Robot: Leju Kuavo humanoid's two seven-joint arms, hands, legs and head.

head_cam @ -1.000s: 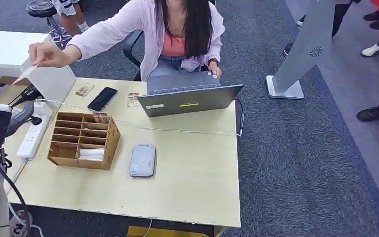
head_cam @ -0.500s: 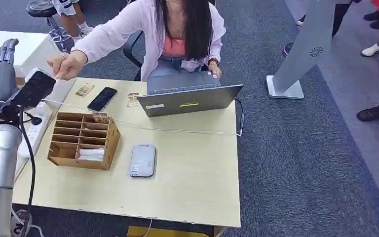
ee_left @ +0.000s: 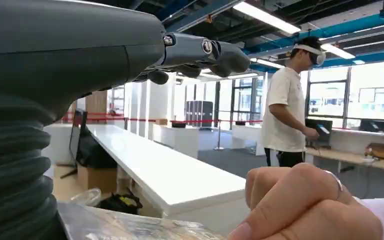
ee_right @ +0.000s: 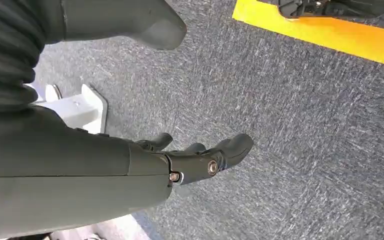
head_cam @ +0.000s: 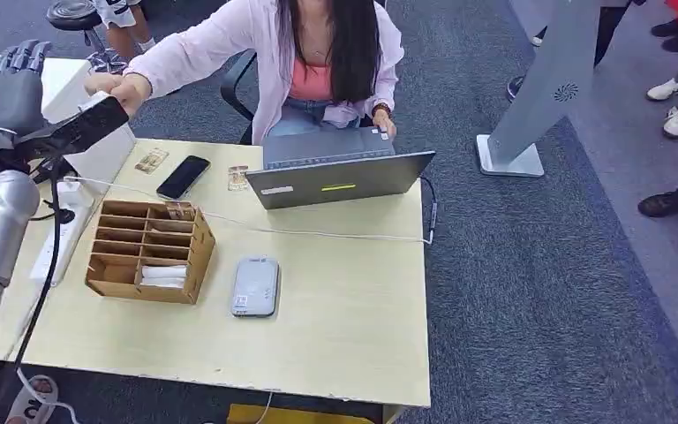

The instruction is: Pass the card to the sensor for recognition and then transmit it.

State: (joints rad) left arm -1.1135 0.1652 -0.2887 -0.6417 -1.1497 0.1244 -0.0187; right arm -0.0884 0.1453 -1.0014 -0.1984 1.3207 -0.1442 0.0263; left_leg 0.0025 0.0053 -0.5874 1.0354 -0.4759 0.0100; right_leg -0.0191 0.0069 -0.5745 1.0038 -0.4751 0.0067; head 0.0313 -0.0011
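Note:
My left hand [head_cam: 11, 88] is raised at the table's far left corner, fingers straight forward and apart, the wrist camera's black mount jutting toward the seated person. The person's hand [head_cam: 120, 88] holds a pale card [head_cam: 98, 101] in my open hand. In the left wrist view the card [ee_left: 125, 227] lies under my outstretched fingers [ee_left: 205, 50], and the person's fingers [ee_left: 300, 205] pinch its far end. I cannot see my fingers closing on it. The grey card sensor [head_cam: 255, 286] lies flat mid-table. My right hand [ee_right: 200, 160] hangs over the carpet, fingers loosely apart, holding nothing.
A wooden compartment box [head_cam: 148, 252] stands left of the sensor. Behind it are a laptop [head_cam: 340, 172], a black phone [head_cam: 183, 177] and a white box; a white power strip [head_cam: 60, 238] is at its left. A cable crosses the table [head_cam: 335, 336]. Other people stand at the right.
My left arm has moved level and turned; the hand now points fingers forward. The person's hand with the card has moved to my open hand.

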